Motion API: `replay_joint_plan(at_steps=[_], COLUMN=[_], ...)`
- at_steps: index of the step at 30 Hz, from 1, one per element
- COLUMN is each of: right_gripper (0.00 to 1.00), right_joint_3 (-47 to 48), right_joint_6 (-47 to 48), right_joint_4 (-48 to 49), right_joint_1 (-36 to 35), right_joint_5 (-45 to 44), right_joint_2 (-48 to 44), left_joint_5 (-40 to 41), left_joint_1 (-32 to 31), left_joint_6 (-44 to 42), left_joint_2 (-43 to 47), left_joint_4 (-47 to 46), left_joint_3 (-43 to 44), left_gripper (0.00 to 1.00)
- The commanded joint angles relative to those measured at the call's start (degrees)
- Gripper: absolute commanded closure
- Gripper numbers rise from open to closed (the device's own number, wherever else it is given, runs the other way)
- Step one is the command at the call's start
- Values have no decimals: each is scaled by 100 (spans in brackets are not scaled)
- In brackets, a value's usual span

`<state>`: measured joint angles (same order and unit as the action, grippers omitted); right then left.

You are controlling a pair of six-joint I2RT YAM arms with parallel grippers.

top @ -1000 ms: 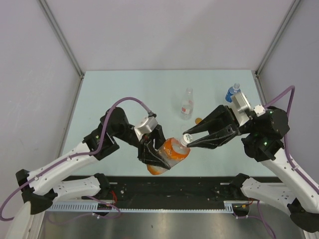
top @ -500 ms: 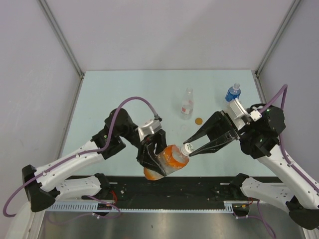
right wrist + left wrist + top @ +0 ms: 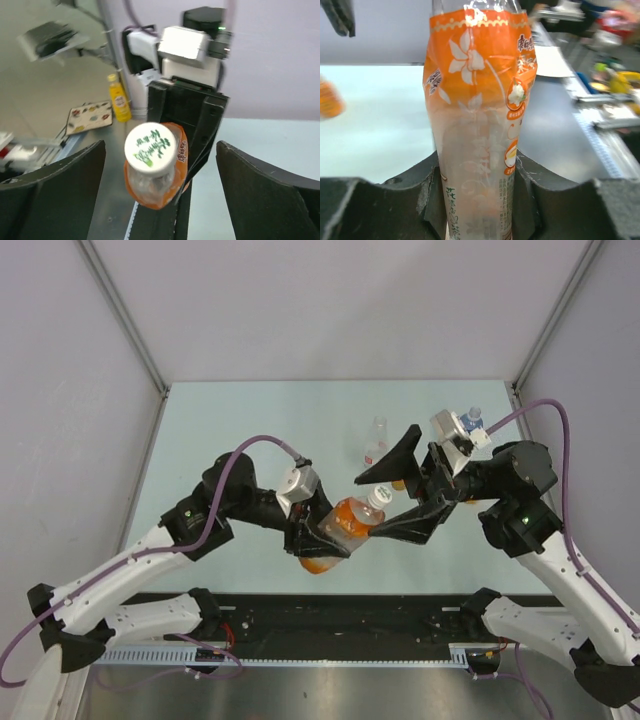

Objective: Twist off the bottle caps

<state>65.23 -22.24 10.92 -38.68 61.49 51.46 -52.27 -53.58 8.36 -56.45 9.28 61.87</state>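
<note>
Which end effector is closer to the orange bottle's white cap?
Right. The right end effector stands open around the white cap; the left end effector grips the orange bottle by its body, lower down.

Table (image 3: 250, 420): pale green top, flat, occupying the centre of the overhead frame, with a black strip along its lower edge. Standing on it, just right of centre, is one clear bottle (image 3: 377, 433), upright, its lower part hidden. At upper right stands a blue-labelled bottle (image 3: 470, 424) with a white cap (image 3: 474, 412), largely obscured. A small orange object (image 3: 327, 97) lies at the left of the left wrist view, too blurred to identify.
</note>
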Motion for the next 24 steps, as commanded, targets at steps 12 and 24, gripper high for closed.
replay_joint_plan(at_steps=[12,24], right_gripper=[2,10], right_joint_3=[218,218], right_joint_6=[-289,-1318], right_joint_4=[-924,-1048], right_joint_1=[53,-631], right_joint_5=[-3529,-5981], right_joint_2=[-418,-76], left_joint_5=[4855,7482], left_joint_1=[-108,-1136], left_joint_6=[-818,-1741], left_joint_2=[757,626], left_joint_4=[-58,-277], left_joint_3=[-535,-773], left_gripper=[100,100])
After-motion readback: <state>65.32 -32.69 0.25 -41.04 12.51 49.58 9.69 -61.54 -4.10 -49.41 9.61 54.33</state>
